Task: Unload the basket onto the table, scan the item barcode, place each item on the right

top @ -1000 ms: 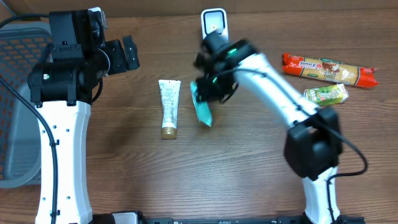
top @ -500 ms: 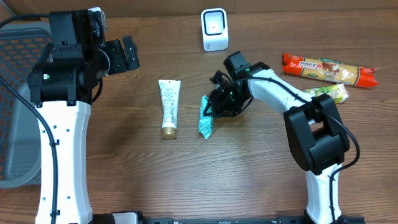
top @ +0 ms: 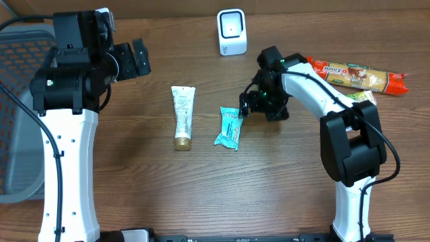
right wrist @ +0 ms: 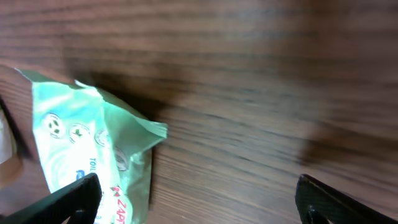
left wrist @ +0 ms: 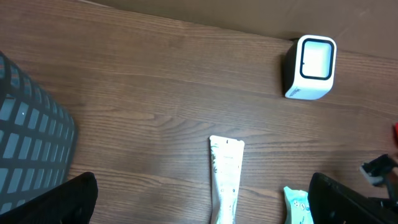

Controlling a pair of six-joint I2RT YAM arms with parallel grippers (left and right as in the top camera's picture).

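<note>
Teal packet [top: 229, 128], the only one, lies flat at the frame's centre, just lower left of the right gripper [top: 247, 107], whose jaws gape wide and empty. One white tube [top: 182, 116] lies to its left, one white scanner [top: 232, 31] stands at top centre, and an orange snack pack [top: 356, 74] and a green snack pack [top: 356, 101] lie at upper right. All sit on a brown wood-grain table [top: 201, 181], with one grey basket [top: 17, 114] at the frame's left edge and the left gripper [top: 138, 59] spread wide and empty at upper left.
</note>
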